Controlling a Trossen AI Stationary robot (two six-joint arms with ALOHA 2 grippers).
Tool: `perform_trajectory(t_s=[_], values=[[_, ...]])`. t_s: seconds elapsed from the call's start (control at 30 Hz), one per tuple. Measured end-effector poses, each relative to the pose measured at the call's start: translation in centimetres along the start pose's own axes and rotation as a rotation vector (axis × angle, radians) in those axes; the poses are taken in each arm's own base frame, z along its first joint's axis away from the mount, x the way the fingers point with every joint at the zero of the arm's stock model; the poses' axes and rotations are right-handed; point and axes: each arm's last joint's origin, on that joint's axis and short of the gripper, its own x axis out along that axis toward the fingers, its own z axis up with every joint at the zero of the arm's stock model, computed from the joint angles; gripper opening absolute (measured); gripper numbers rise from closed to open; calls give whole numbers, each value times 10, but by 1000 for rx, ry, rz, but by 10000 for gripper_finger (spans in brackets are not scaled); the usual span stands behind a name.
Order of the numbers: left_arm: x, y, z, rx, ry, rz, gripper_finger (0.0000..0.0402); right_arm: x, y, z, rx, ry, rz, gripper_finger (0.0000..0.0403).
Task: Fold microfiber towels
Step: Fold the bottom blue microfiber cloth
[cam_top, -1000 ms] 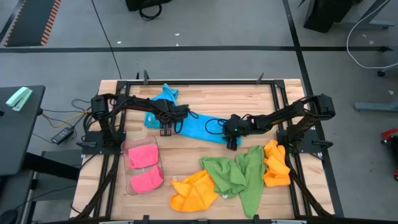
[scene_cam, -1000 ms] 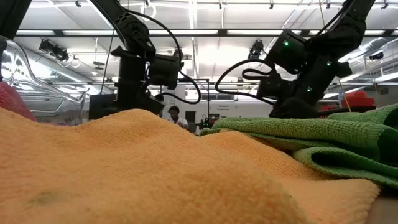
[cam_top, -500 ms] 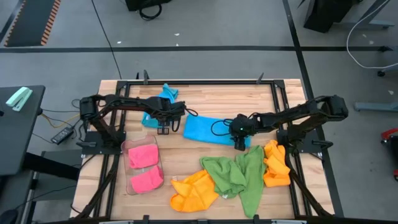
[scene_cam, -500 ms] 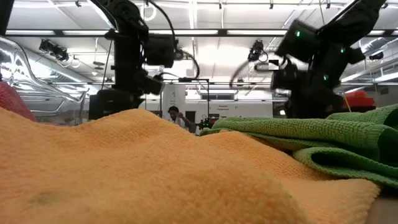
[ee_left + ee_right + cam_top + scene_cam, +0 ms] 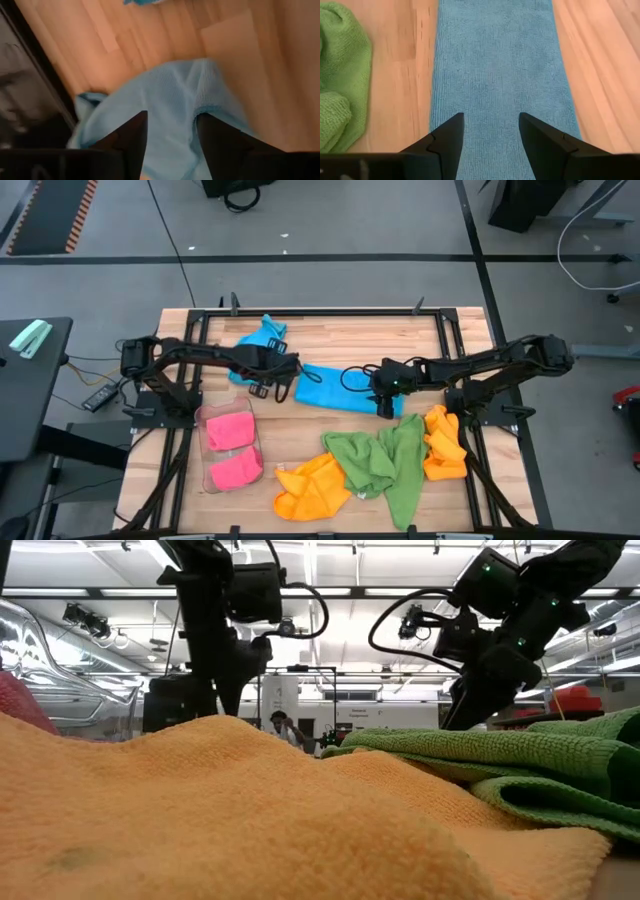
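Item: sky blue towel (image 5: 345, 390), mid-table, lying as a flattened strip between the two arms; in right wrist view a smooth, even band on the wood (image 5: 495, 65); only a bit of one end showing in left wrist view (image 5: 170, 110).
Item: second sky blue towel (image 5: 262, 340), crumpled near the far edge of the table (image 5: 340, 330). Unfolded.
Item: green towels (image 5: 385, 460), heaped toward the near right. Unfolded.
Item: orange towels, one heap near centre front (image 5: 310, 485), one at the right side (image 5: 443, 442). Unfolded.
Item: pink towels (image 5: 233, 448), two compact pieces inside the clear plastic tray (image 5: 254, 436) at the near left. Apparently finished and stowed.
Item: left gripper (image 5: 268, 386), over the crumpled second blue towel; fingers (image 5: 130, 135) parted, cloth visible between them, nothing pinched as far as visible.
Item: right gripper (image 5: 386, 406), at the right end of the blue strip; fingers (image 5: 447, 135) spread apart just above the cloth, holding nothing.
Status: early to middle. Pink pair done; one blue towel laid out part-folded, further fold and stowing outstanding; remaining blue, green and orange pieces untouched.
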Motion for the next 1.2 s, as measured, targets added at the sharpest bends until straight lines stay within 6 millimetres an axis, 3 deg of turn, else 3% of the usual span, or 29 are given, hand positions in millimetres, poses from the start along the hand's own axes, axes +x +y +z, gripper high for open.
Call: perform_trajectory(t_s=[0.13, 0.27, 0.5, 0.73, 0.93, 1.2], values=[[-1, -4, -5, 124, 73, -7, 200, 0, 0, 1, 4, -4, -1, 200], [0, -2, -6, 136, 75, -7, 202, 0, 0, 1, 6, -5, -1, 200], [-4, 6, 16, 173, -147, 82, 187, 0, 0, 4, -1, -42, 1, 200], [7, -9, 24, 556, -317, 96, 195, 0, 0, 5, 1, -51, 2, 200], [27, -23, 22, 898, -359, 287, 191, -1, 1, 10, 6, -92, 5, 200], [37, -19, 15, 950, -466, 273, 179, -1, 1, 12, 8, -120, 8, 200]])
